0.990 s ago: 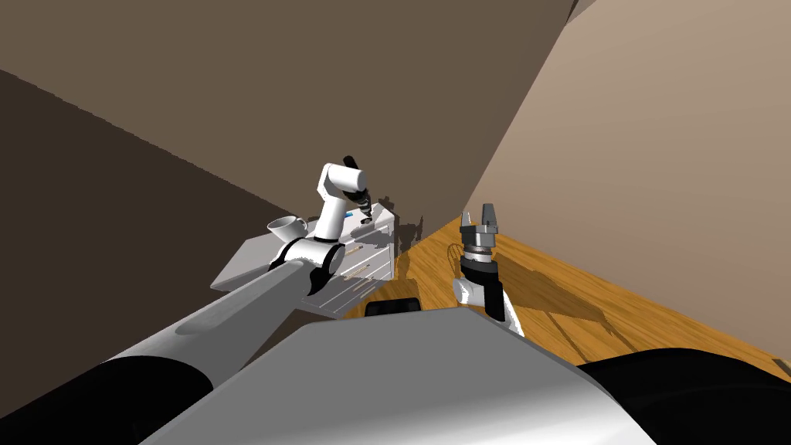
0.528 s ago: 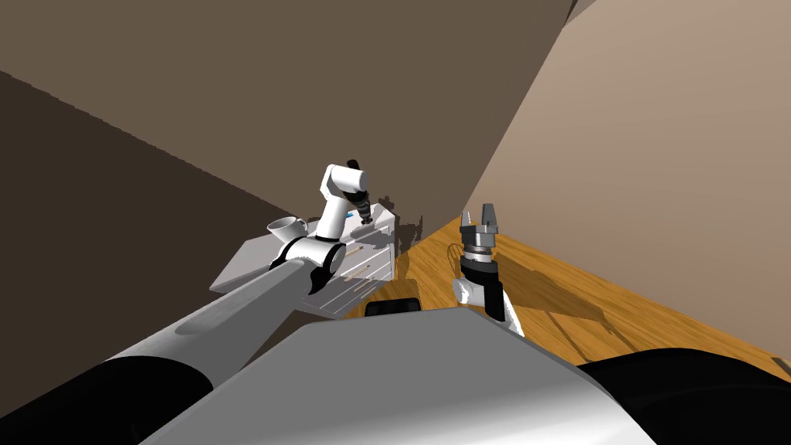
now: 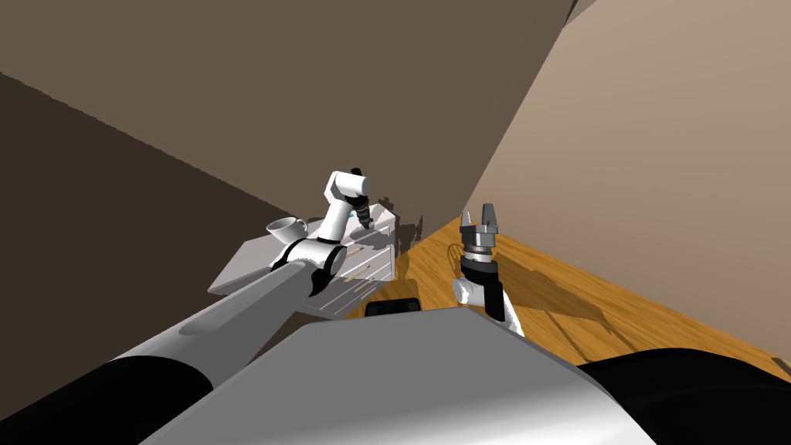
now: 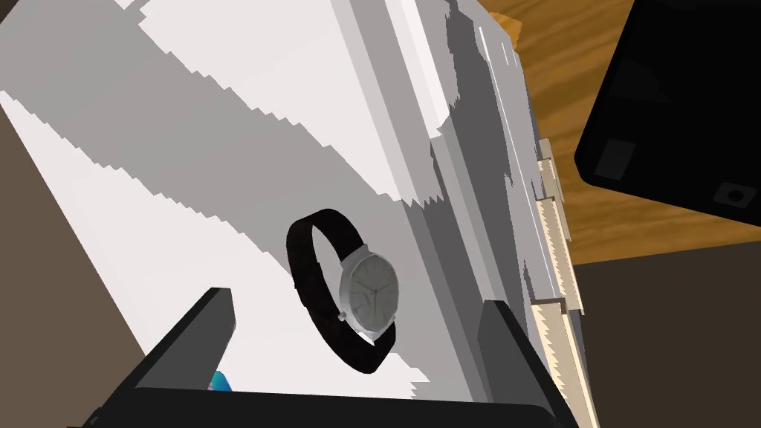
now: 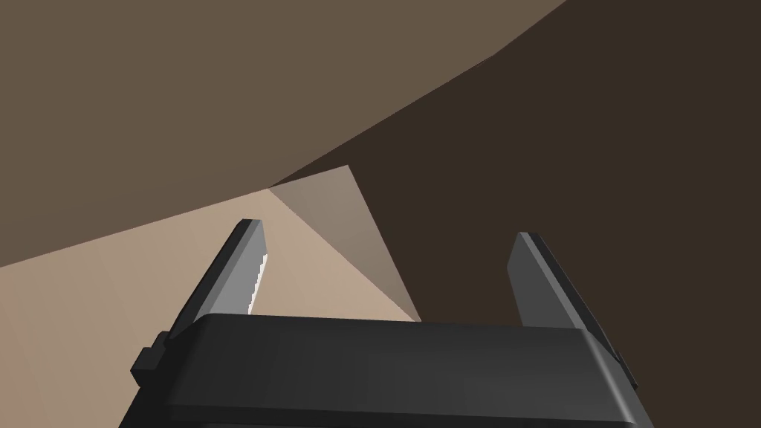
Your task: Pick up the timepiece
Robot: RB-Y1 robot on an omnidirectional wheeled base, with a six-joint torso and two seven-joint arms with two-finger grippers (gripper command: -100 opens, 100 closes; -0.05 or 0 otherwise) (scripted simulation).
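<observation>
You have the left gripper (image 4: 357, 299), jaws apart, close over the watch (image 4: 369, 291) on the white cabinet (image 4: 223, 148); the right gripper (image 5: 388, 230) is spread too.

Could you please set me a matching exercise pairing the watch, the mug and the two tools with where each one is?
Things: 1 watch; 2 mug; 3 left tool; 4 right tool.
Places: A raised above the wood floor; B on the white dresser, near its drawer front; C open, just above the watch; D upright at the dresser's left end.
Pairs: 1-B; 2-D; 3-C; 4-A.
</observation>
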